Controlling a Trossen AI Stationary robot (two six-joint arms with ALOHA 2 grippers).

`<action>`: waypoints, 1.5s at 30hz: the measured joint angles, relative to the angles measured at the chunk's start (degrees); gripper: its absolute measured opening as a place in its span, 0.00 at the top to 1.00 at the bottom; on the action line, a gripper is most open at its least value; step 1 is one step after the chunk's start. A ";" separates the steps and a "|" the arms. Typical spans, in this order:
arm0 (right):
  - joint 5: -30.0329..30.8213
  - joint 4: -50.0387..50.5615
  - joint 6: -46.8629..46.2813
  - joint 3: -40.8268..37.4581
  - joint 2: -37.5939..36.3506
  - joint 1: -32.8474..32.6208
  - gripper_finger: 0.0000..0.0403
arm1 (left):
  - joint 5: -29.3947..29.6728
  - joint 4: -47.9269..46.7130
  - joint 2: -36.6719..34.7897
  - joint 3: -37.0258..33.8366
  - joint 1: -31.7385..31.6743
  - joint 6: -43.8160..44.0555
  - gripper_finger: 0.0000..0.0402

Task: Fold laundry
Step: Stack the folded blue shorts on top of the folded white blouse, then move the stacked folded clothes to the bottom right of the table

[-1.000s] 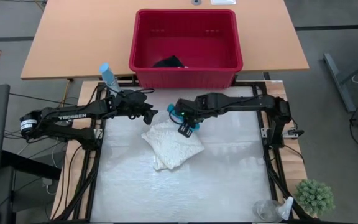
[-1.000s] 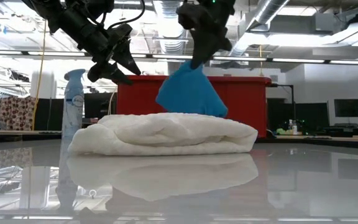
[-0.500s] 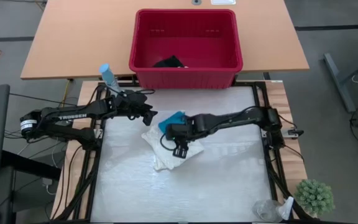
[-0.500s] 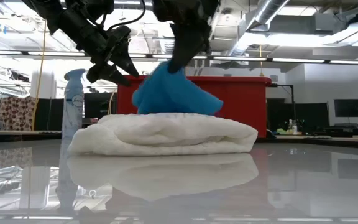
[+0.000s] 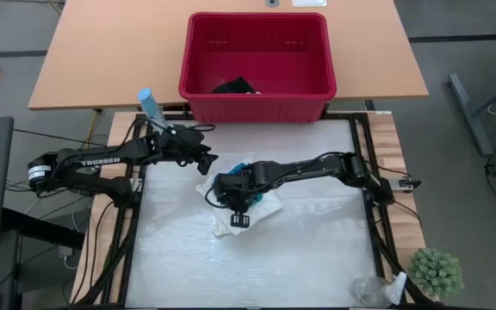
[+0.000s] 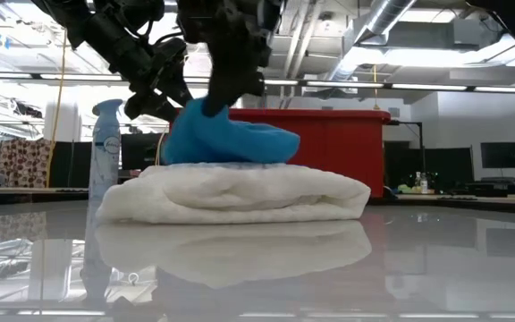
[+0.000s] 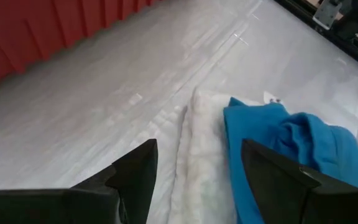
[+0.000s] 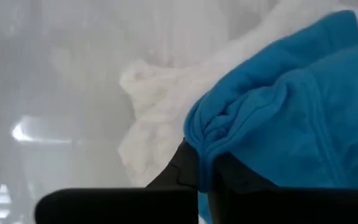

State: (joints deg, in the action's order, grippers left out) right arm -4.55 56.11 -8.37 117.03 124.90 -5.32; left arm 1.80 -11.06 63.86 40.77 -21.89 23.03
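Observation:
The folded cream-white cloth (image 5: 241, 205) lies flat on the white table top (image 5: 317, 250), also seen low (image 6: 240, 192). On top of it rests the turquoise-blue garment (image 6: 235, 143) (image 5: 242, 166), with my right gripper (image 5: 225, 185) shut on its left end. My left gripper (image 5: 207, 160) hovers part open well above and slightly beyond the white cloth's far left corner (image 7: 201, 137), touching nothing. The dark garment (image 5: 233, 86) lies inside the red basket. My right gripper pinches a bunched fold at the blue garment's left end (image 8: 199, 144) between its two fingers, coming steeply from above. That end is held slightly raised (image 6: 206, 112), while the rest of the garment lies slack on top of the white cloth.
The red basket (image 5: 257, 26) stands beyond the table's far edge. A spray bottle (image 5: 151, 105) stands at the far left corner. A small plant (image 5: 436, 271) and a clear plastic item (image 5: 377, 291) sit at the near right corner. The table's near half is bare.
My right gripper has swung toward the table's left edge and down, rolling its wrist, with the blue garment. The garment hung free beside the white cloth a second ago; now most of it lies draped on top of that cloth.

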 joint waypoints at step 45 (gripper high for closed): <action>33.61 28.09 -12.53 -0.20 -36.48 -0.15 0.58 | -5.32 25.83 16.33 0.02 16.31 -9.51 0.88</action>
State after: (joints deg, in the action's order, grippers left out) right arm 29.07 84.20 -20.91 116.84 88.42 -5.48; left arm -3.51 14.77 80.18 40.80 -5.58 13.52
